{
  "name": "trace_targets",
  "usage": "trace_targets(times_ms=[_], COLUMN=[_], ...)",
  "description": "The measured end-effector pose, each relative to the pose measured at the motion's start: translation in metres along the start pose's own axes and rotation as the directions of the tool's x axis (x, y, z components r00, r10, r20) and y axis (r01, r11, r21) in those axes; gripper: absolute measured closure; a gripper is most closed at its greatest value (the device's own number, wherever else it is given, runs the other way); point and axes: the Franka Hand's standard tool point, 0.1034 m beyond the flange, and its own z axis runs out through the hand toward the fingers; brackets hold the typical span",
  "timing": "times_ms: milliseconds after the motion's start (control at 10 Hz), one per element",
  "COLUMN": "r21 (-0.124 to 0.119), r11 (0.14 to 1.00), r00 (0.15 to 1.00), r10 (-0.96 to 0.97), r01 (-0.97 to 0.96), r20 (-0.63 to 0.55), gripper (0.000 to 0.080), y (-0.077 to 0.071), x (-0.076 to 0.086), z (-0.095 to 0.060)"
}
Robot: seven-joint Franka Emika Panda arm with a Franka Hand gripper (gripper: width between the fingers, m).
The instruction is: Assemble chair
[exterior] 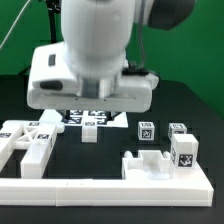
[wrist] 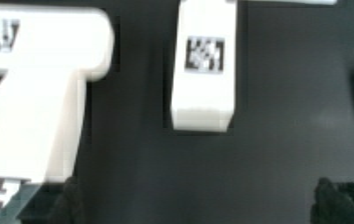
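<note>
The chair is in loose white tagged parts on the black table. In the wrist view a short square post (wrist: 204, 65) lies ahead of my gripper (wrist: 192, 205), clear of it. A larger white piece with slanted bars (wrist: 41, 70) lies beside the post. My fingertips (wrist: 346, 198) stand wide apart with only dark table between them, so the gripper is open and empty. In the exterior view the robot hand (exterior: 88, 92) hangs over a small post (exterior: 90, 131). A cluster of parts (exterior: 20, 140) and a post (exterior: 38, 156) lie at the exterior view's left.
The long white L-shaped rail (exterior: 110, 186) runs along the front. Tagged blocks (exterior: 145, 130) (exterior: 184, 150) and a notched part (exterior: 150, 164) sit at the exterior view's right. The marker board (exterior: 98, 118) lies behind the small post.
</note>
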Motion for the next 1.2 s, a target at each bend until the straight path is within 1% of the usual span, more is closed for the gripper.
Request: trace_targets(times_ms=[100,200,300,400,500,600,800,1100,1200], r21=[0.005,0.002,0.003,0.015,0.02,0.021,0.009,0.013,0.007], r11=[1.0,1.0,1.0,1.0,1.0,1.0,0.999,0.999,0.997], r00=[0.997,0.996,0.996,0.986,0.974,0.972,0.982,0.98,0.974], r10=[0.003,0.006,0.007,0.014,0.017,0.013,0.036,0.047,0.074], r01=[-0.004,-0.007,-0.007,-0.017,-0.022,-0.018,-0.038,-0.051,-0.077], r20=[0.077,0.093,0.09,0.168,0.227,0.233,0.187,0.196,0.216], gripper=[0.015,0.015,0.015,0.015,0.015,0.015,0.015,0.015,0.015], y=[0.001,0.003,0.003,0.003,0.004,0.001,-0.006,-0.003,-0.005], x=[-0.008,-0.003,-0.003,-0.016,-0.021,-0.022,-0.023,-0.024,-0.026], z=[0.004,0.005,0.005,0.015,0.026,0.028,0.027,0.03,0.04])
